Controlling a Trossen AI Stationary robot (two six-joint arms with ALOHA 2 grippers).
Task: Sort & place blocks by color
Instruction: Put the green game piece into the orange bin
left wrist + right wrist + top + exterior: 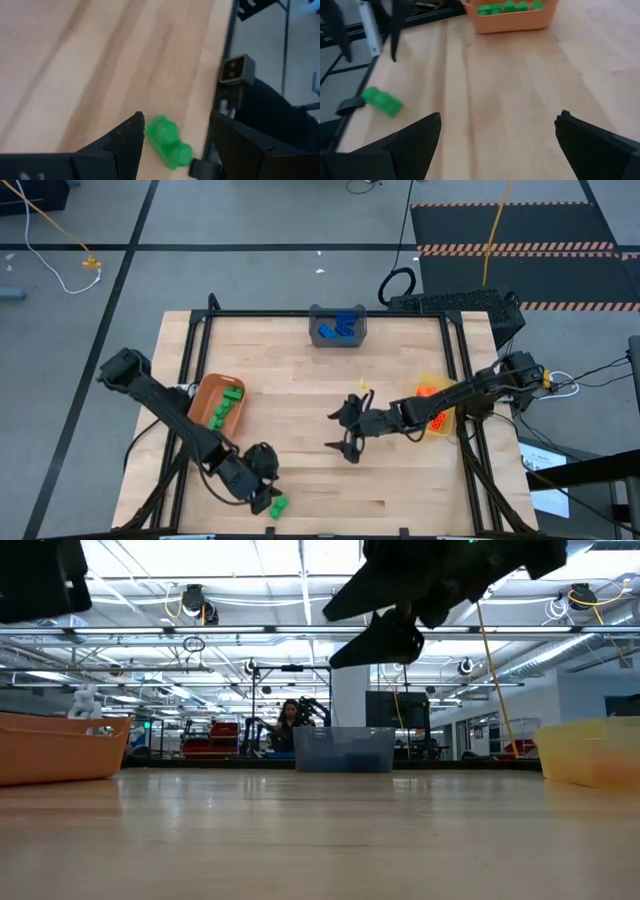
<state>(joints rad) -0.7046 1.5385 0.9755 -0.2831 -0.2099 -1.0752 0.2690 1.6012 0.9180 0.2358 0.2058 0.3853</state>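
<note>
Bare wooden table (320,840), workshop behind

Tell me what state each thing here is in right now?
Left tool: open, approaching the loose green block.
Right tool: open, empty, mid-table.
Orange bin: holds green blocks.
Grey bin: holds blue blocks.
Yellow bin: holds orange blocks.

On the counter (300,390), a green block (278,504) lies just beside the left gripper (264,500) fingers, while the right gripper (347,430) hangs mid-counter, fingers spread, well apart from it.
</note>
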